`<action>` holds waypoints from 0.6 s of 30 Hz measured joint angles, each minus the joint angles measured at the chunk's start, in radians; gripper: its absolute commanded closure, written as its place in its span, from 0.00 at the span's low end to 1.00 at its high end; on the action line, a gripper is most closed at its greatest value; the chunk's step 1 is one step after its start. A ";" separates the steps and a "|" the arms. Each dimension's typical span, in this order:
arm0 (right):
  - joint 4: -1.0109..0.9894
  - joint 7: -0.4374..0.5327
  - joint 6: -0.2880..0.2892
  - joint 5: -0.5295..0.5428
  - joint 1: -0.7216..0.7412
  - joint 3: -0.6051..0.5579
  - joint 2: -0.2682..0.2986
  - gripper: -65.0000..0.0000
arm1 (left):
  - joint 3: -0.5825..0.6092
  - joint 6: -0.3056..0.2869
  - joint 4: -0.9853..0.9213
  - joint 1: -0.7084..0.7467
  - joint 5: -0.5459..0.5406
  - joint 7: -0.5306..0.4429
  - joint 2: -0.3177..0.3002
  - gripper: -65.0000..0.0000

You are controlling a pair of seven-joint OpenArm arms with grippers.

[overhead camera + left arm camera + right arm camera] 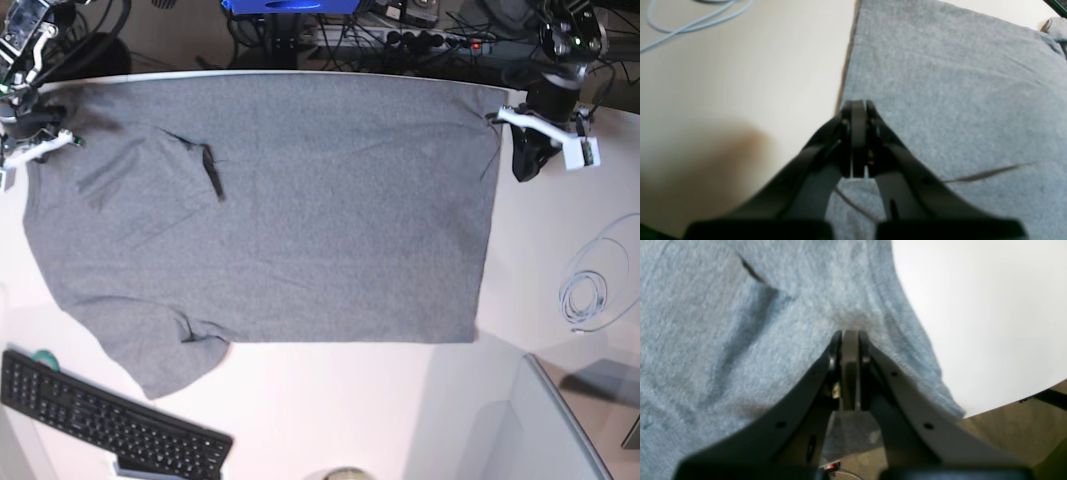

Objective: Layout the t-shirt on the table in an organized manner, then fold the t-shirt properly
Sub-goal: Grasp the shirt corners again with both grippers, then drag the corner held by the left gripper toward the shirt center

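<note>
- The table (330, 400) is a broad white surface; it carries every item listed below, and its far edge runs just behind the garment.
- The t-shirt (300, 220) lies spread across the far half of the table, mostly flat. One sleeve (165, 355) trails toward the near-left corner, and a dark fold (212, 172) shows left of centre.
- Handling judgement: the fabric is soft, light knit cotton. It will drape and sag when lifted, will not hold a crease unaided, and should slide easily on the smooth top. Best hold points appear to be the stitched hems and corners (thicker, less prone to slipping from the pads).
- The keyboard (100, 420) sits at the near-left edge, close to the trailing sleeve but not touching it.
- The cable (585, 295) lies coiled on the table, apart from the shirt's right edge.
- The left gripper (858, 110) has its jaws pressed together at the shirt's edge; no fabric is pinched.
- The right gripper (850, 338) is likewise closed, low over the cloth beside the stitched hem (903, 340); a grip cannot be confirmed.
</note>
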 measured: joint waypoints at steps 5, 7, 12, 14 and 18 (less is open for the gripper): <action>0.000 -0.001 0.000 -0.002 -0.002 -0.030 0.006 0.99 | -0.002 0.000 -0.060 -0.135 0.079 0.150 -0.006 1.00; 0.000 -0.002 0.000 0.000 -0.006 -0.054 0.004 0.99 | -0.003 0.000 -0.090 -0.153 0.108 0.151 -0.005 0.92; 0.000 -0.002 0.000 0.000 -0.006 -0.060 0.001 0.99 | 0.003 0.000 -0.152 -0.177 0.118 0.159 -0.012 0.71; 0.000 -0.002 0.000 0.000 -0.007 -0.060 0.001 0.99 | 0.008 0.000 -0.180 -0.180 0.109 0.156 -0.023 0.70; 0.000 -0.002 0.000 0.000 -0.006 -0.060 0.000 0.99 | 0.002 0.001 -0.250 -0.204 0.119 0.156 -0.029 0.69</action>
